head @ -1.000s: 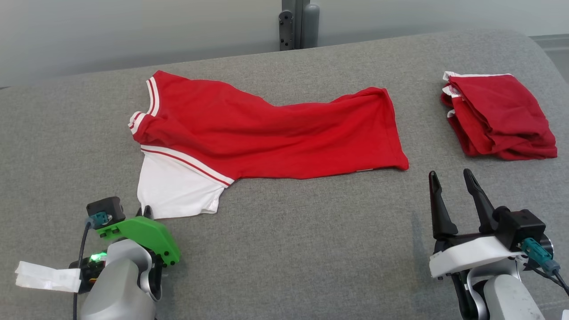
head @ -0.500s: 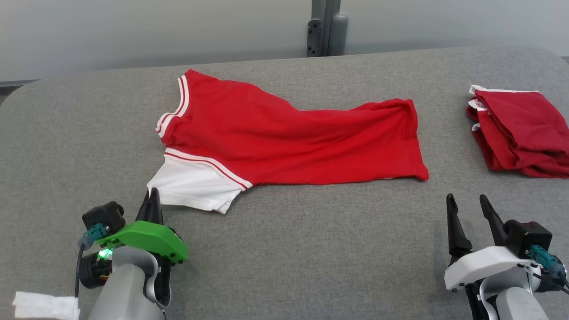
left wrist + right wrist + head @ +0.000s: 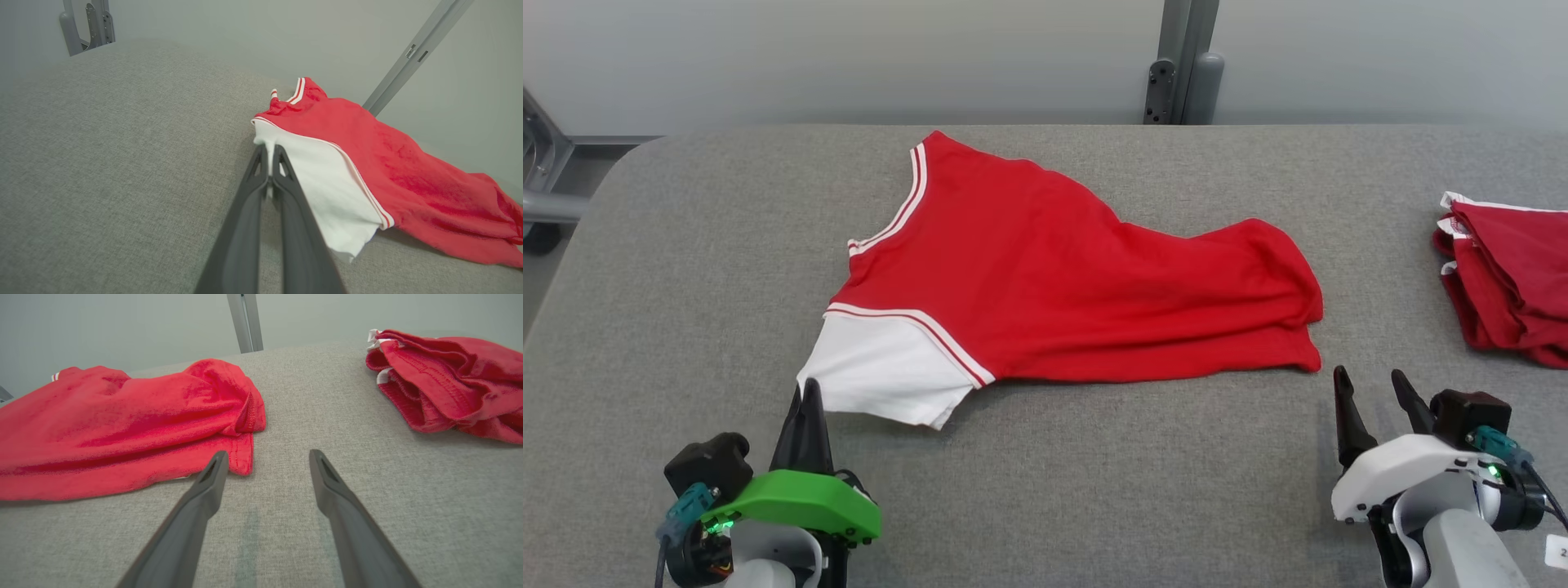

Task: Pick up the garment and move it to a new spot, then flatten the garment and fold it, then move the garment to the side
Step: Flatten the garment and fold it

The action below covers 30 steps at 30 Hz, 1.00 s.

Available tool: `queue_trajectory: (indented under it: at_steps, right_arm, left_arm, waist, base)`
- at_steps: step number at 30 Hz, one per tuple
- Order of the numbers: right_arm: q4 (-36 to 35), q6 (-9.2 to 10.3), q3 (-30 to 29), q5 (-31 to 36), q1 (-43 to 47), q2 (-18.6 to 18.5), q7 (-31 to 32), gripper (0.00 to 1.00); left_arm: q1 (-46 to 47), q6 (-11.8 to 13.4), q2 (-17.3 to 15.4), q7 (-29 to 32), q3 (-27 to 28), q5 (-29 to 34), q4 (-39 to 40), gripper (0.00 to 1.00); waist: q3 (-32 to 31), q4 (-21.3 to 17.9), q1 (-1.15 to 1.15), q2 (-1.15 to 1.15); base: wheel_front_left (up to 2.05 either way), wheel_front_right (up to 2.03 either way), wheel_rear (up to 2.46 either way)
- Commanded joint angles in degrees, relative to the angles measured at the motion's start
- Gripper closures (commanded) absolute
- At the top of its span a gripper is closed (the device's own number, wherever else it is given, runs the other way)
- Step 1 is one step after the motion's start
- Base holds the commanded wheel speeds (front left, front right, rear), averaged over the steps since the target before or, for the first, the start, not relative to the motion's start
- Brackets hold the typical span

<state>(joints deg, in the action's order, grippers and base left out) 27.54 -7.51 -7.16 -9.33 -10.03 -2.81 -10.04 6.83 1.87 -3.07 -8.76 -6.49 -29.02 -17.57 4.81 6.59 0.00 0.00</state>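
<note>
Work surface is a table covered in mid-grey woven fabric, with a rounded far-left corner and a straight far edge that runs along a plain, pale grey-green wall. A grey metal post rises against that wall right of centre, with a darker bracket bearing small holes fixed at its foot, just behind the table edge. Off the left end, a grey tubular frame and a dark wheel stand on a grey floor; the light is even and diffuse, and shadows on the fabric are soft.
</note>
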Motion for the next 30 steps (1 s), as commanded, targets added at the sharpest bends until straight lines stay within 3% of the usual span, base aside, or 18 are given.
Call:
queue_trajectory:
  at_steps: [1, 10, 21, 22, 23, 24, 25, 26, 30]
  right_arm:
    - [1.35, 0.04, -0.35, 0.74, -1.71, -0.19, 0.57, 0.00]
    - [14.52, 0.04, -0.90, 3.94, -11.20, -0.20, 2.16, 0.00]
    - [27.12, 0.04, 0.19, 6.06, -17.85, -0.14, 1.11, 0.00]
    - [28.03, 0.02, 0.54, 5.75, -18.29, -0.12, 1.01, 0.13]
    - [28.85, 0.02, 0.89, 5.43, -18.73, -0.09, 0.87, 0.44]
    - [29.72, 0.02, 1.33, 5.24, -19.15, -0.07, 0.76, 0.58]
    - [30.55, 0.02, 1.80, 4.91, -19.53, -0.06, 0.81, 0.83]
    - [31.35, 0.02, 2.20, 4.22, -19.96, -0.06, 0.70, 1.00]
    - [32.41, 0.02, 3.40, 0.72, -21.71, -0.20, -1.07, 1.00]
  left_arm:
    - [-1.17, 0.57, -0.23, 0.49, -0.18, 0.10, 1.31, 1.00]
    - [-3.28, 2.19, -0.08, 2.53, -2.32, -0.20, 5.70, 1.00]
    - [-2.59, 2.53, -0.13, 1.98, -2.60, -0.85, 5.60, 1.00]
    - [-2.47, 2.59, -0.16, 1.98, -2.58, -0.90, 5.56, 1.00]
    - [-2.38, 2.65, -0.22, 1.89, -2.54, -0.91, 5.54, 1.00]
    - [-2.29, 2.70, -0.27, 1.78, -2.50, -0.94, 5.51, 1.00]
    - [-2.22, 2.73, -0.33, 1.70, -2.49, -1.00, 5.49, 1.00]
    - [-2.13, 2.76, -0.40, 1.64, -2.45, -1.05, 5.46, 1.00]
    - [-1.63, 2.51, -0.55, 1.04, -2.39, -1.18, 5.65, 1.00]
  waist:
    - [0.02, 0.20, 0.00, 0.00]
    - [1.46, 1.38, 0.00, 0.00]
    - [2.95, 2.07, 0.00, 0.00]
    - [3.01, 2.07, 0.00, 0.00]
    - [3.06, 2.04, 0.00, 0.00]
    - [3.11, 2.01, 0.00, 0.00]
    - [3.14, 1.97, 0.00, 0.00]
    - [3.16, 1.94, 0.00, 0.00]
    - [3.18, 1.64, 0.00, 0.00]
  base:
    - [0.00, 0.00, 0.00]
    - [0.00, 0.00, 0.00]
    - [0.00, 0.00, 0.00]
    - [0.00, 0.00, 0.00]
    - [0.00, 0.00, 0.00]
    - [0.00, 0.00, 0.00]
    - [0.00, 0.00, 0.00]
    - [0.00, 0.00, 0.00]
    - [0.00, 0.00, 0.00]
